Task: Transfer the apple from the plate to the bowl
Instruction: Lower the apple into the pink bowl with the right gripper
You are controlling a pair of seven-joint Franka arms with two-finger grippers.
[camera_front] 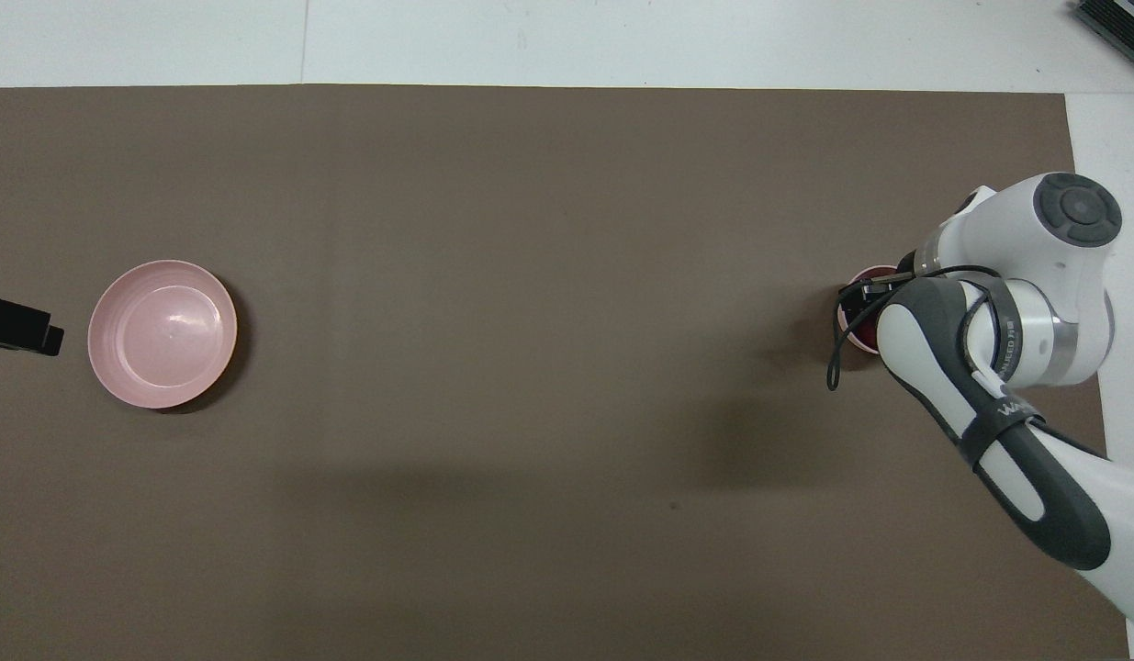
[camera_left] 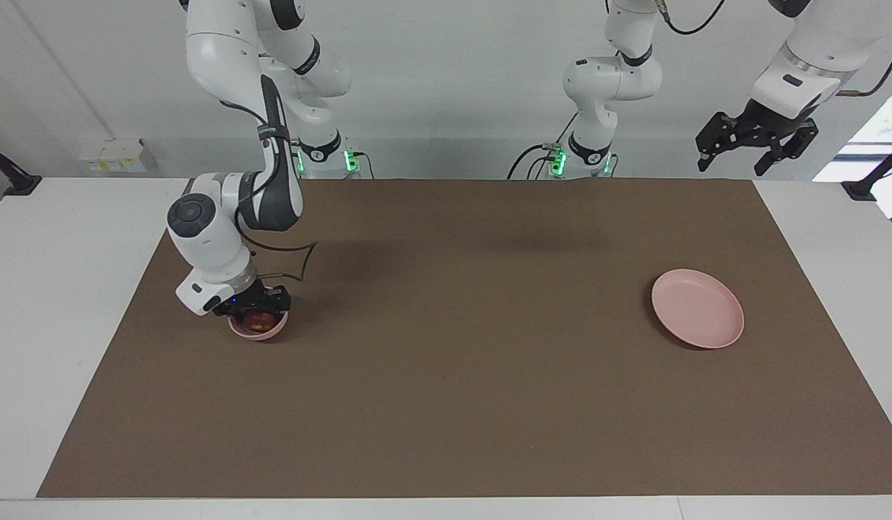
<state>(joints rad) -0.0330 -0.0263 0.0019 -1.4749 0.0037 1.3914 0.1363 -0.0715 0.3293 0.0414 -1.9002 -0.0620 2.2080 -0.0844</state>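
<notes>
The small pink bowl (camera_left: 258,333) stands on the brown mat toward the right arm's end of the table. The dark red apple (camera_left: 260,322) with its yellowish patch lies inside it. My right gripper (camera_left: 262,309) is down at the bowl's mouth, right on top of the apple. In the overhead view the right arm's wrist hides most of the bowl (camera_front: 860,342), and only a sliver of the apple (camera_front: 876,274) shows. The wide pink plate (camera_left: 698,309) lies empty toward the left arm's end and also shows in the overhead view (camera_front: 162,333). My left gripper (camera_left: 756,146) waits open, raised high beside the plate's end of the table.
A brown mat (camera_left: 446,390) covers most of the white table. The right arm's elbow and a black cable (camera_left: 287,249) hang over the mat beside the bowl. The left gripper's tip (camera_front: 20,328) shows at the overhead view's edge next to the plate.
</notes>
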